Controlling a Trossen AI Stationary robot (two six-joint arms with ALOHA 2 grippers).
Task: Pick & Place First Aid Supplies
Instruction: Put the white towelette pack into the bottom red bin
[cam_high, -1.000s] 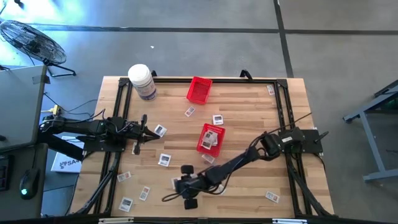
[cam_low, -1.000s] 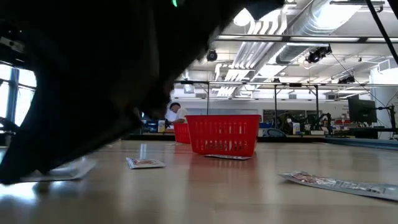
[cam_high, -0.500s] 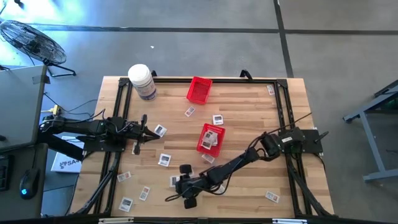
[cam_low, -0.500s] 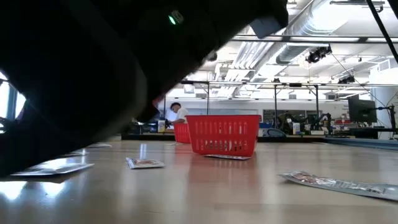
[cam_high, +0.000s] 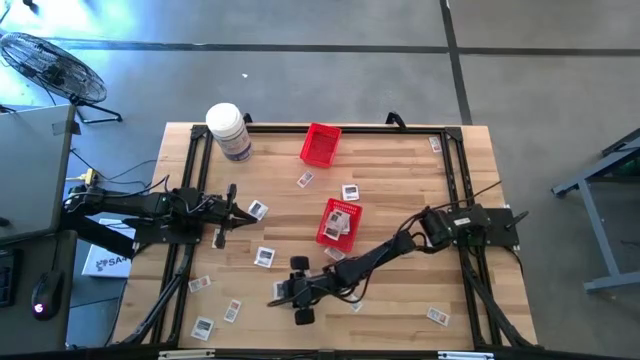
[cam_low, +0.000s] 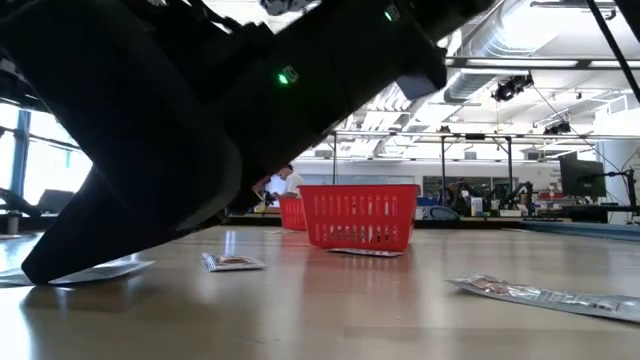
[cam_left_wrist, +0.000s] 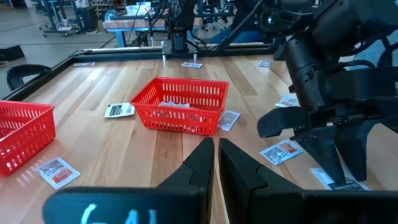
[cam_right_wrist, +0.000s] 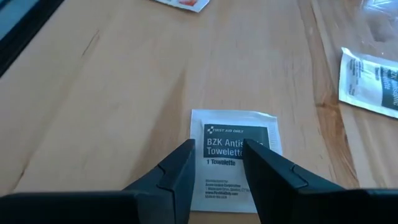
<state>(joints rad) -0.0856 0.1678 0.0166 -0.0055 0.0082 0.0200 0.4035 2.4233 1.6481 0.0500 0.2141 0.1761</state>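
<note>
Right pincer (cam_right_wrist: 214, 163) hangs open, straddling an antiseptic towelette packet (cam_right_wrist: 233, 158) lying flat on the table (cam_high: 400, 180); left pincer (cam_left_wrist: 216, 163) waits shut. Packet judged light, thin, pliable, slippery; pinch across its edges. Two red baskets (cam_high: 338, 222); roughly fourteen packets visible.

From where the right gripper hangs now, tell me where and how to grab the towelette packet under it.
The towelette packet lies flat on the table, so come straight down from above. The right gripper is open over it, fingers straddling the printed middle; probably pinch across the short width, one finger against each long edge.
</note>
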